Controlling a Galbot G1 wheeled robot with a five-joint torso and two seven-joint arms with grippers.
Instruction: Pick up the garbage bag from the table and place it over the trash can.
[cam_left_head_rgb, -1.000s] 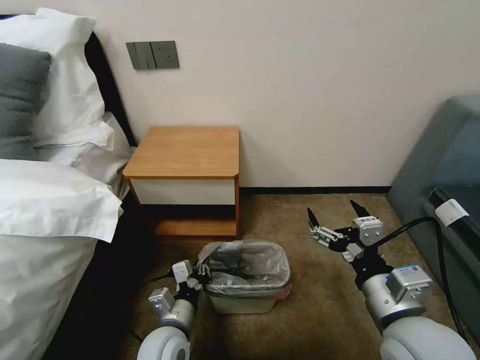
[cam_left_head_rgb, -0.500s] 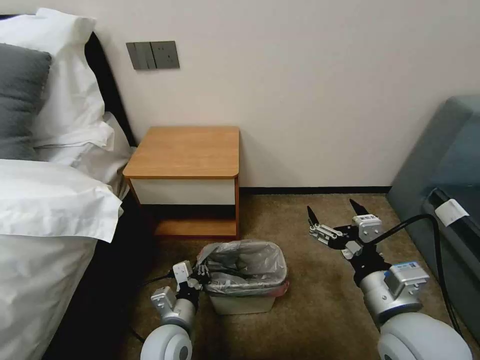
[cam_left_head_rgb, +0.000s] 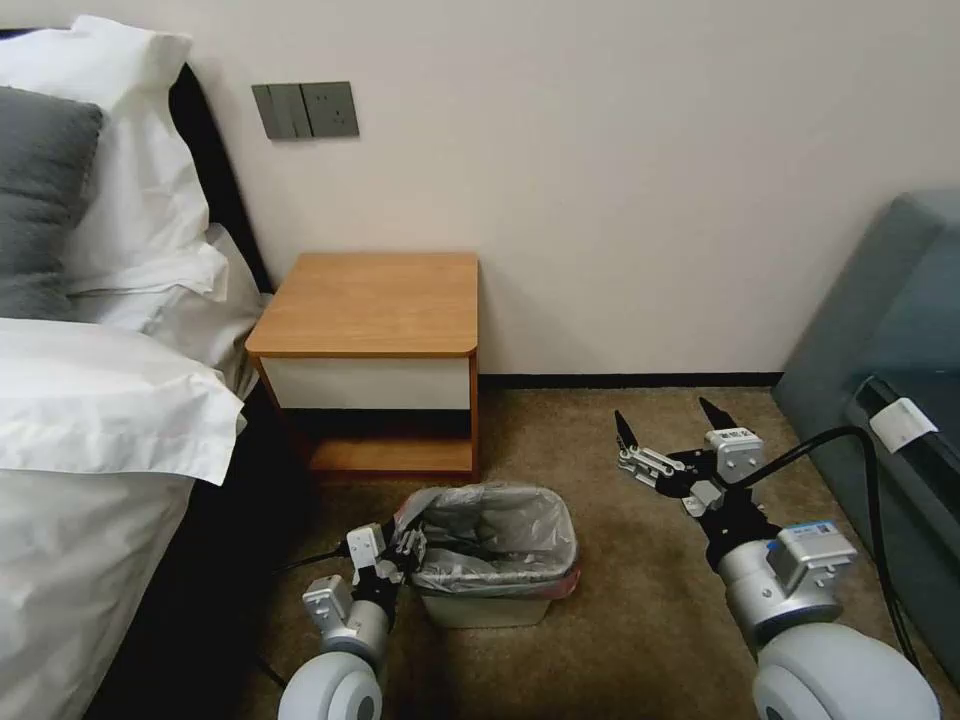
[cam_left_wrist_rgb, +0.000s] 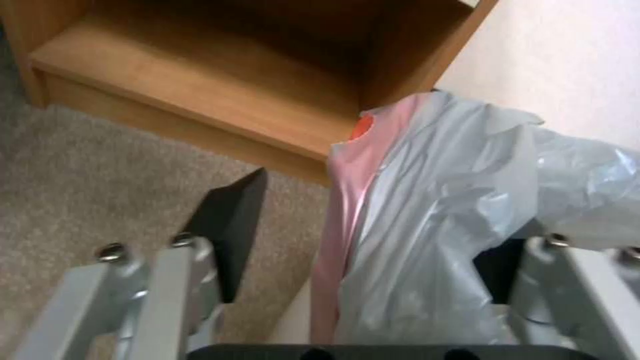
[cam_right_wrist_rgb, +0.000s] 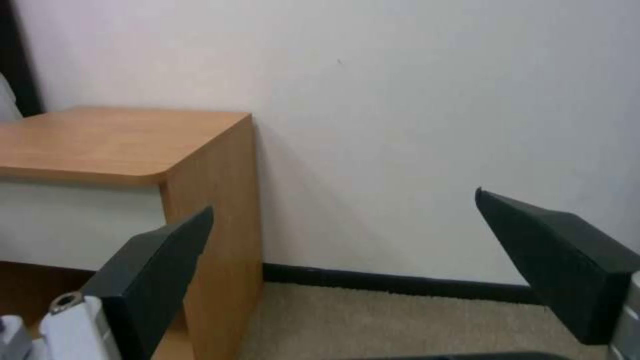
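The garbage bag (cam_left_head_rgb: 495, 535), crinkled grey plastic with a pinkish edge, lies draped over the rim of the cream trash can (cam_left_head_rgb: 485, 607) on the carpet in front of the table (cam_left_head_rgb: 370, 300). My left gripper (cam_left_head_rgb: 405, 548) is at the bag's left rim and stands open. In the left wrist view the bag (cam_left_wrist_rgb: 433, 200) hangs between the fingers (cam_left_wrist_rgb: 230, 225) and covers the far one; the table's low shelf (cam_left_wrist_rgb: 200, 85) lies beyond. My right gripper (cam_left_head_rgb: 668, 418) hovers open and holds nothing, to the right of the can. The right wrist view shows that gripper (cam_right_wrist_rgb: 343, 200) facing the wall beside the table.
A bed (cam_left_head_rgb: 90, 420) with white pillows fills the left side. A grey sofa (cam_left_head_rgb: 880, 330) stands at the right, with a black cable (cam_left_head_rgb: 860, 450) running to my right arm. Open carpet (cam_left_head_rgb: 610, 620) lies between the can and the sofa.
My left gripper's fingers have spread apart at the bag's left rim. My right gripper has kept its height. The bag and can stay in place.
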